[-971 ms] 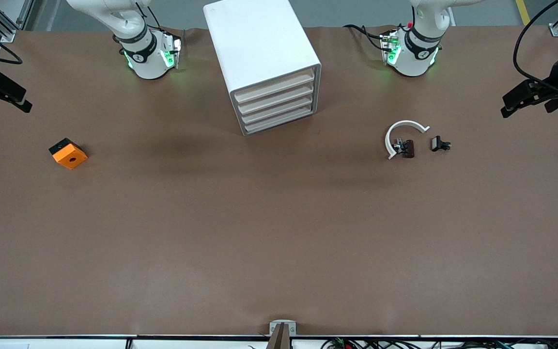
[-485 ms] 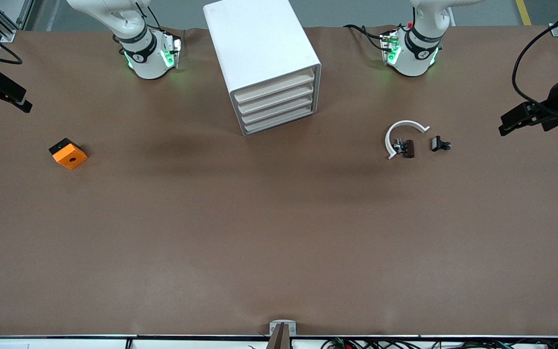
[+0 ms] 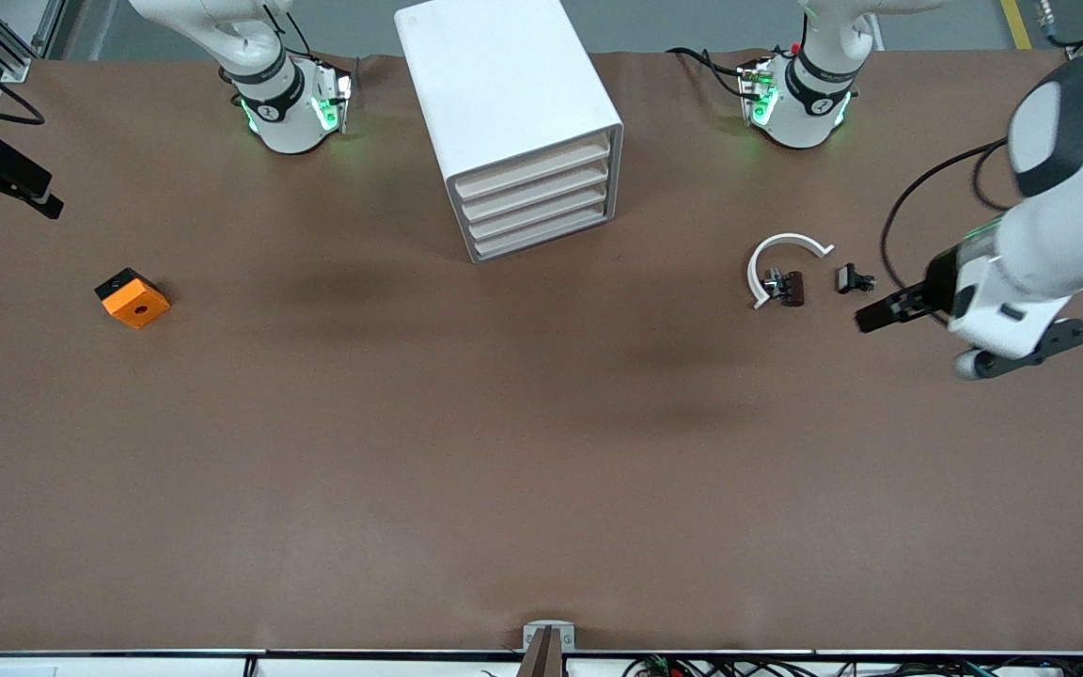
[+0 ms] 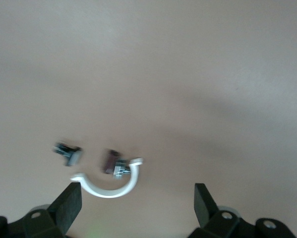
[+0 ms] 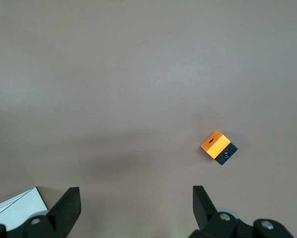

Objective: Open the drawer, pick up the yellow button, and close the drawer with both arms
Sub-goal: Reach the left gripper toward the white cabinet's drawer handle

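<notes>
Front view: the white cabinet stands on the brown counter between the 2 arm bases, its 4 drawers all pushed in; the drawer of the task is the highest of them and sits flush with the rest. The button does not show in any view. The left pincer hangs over the counter toward the left arm's end, just beside a small black clip; beside that clip lie a white curved piece and a dark brown part that sits inside the curve. The right pincer waits over the counter's edge at the right arm's end. An orange cube lies nearer to the camera than that pincer.

Left wrist view: the left pincer is released, fingers spread wide, with the white curved piece, the brown part and the clip on the counter under it.

Right wrist view: the right pincer is released too, nothing between its fingers. The orange cube lies on the counter, and a corner of the cabinet shows at the edge.
</notes>
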Tool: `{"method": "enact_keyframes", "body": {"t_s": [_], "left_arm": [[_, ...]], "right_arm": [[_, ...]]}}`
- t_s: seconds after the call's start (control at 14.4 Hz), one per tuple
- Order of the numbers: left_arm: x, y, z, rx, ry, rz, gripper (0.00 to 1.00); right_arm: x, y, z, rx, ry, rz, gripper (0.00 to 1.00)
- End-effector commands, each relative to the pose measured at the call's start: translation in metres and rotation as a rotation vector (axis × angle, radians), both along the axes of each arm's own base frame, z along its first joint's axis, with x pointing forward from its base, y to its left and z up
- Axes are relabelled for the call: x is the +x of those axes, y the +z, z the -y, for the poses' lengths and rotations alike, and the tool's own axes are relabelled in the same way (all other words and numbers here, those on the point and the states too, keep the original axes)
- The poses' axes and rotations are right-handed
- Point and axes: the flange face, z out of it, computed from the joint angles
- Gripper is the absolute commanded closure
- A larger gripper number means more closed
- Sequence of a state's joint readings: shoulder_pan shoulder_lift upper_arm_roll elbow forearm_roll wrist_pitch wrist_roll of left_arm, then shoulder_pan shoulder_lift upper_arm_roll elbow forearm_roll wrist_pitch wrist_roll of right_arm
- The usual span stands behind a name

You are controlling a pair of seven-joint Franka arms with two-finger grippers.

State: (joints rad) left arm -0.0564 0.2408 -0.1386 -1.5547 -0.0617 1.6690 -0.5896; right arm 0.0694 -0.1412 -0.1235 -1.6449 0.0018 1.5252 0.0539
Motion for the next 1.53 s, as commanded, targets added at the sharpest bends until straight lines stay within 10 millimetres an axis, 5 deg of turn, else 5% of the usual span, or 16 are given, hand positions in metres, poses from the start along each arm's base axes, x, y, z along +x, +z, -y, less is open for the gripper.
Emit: {"method": "enact_keyframes", "body": {"t_s": [0.0, 0.35, 0.62, 0.97, 1.25, 1.46], "left_arm": [[0.015, -0.037, 0.04, -0.027, 0.128, -0.024, 0.0], [0.006, -0.1, 0.128, 0.012, 0.366, -0.109, 0.0], [-0.011, -0.148, 0.18, 0.034, 0.612, -0.263, 0.0], [-0.037, -0.194, 0.228, 0.196, 1.126, -0.455, 0.0], [-0.071, -0.235, 0.252, 0.297, 1.146, -0.717, 0.0], [-0.083, -0.238, 0.259, 0.318, 1.145, -0.862, 0.0]], "right_arm": [[0.002, 0.004, -0.001, -0.012, 0.004, 0.0, 0.0], [0.003, 0.004, -0.006, -0.007, 0.006, 0.001, 0.0], [0.005, 0.012, -0.007, -0.006, 0.006, 0.018, 0.0], [0.008, 0.01, -0.014, -0.006, 0.021, 0.017, 0.0], [0.014, 0.004, -0.039, -0.007, 0.062, 0.009, 0.0], [0.02, 0.0, -0.059, -0.008, 0.093, 0.003, 0.0]]}}
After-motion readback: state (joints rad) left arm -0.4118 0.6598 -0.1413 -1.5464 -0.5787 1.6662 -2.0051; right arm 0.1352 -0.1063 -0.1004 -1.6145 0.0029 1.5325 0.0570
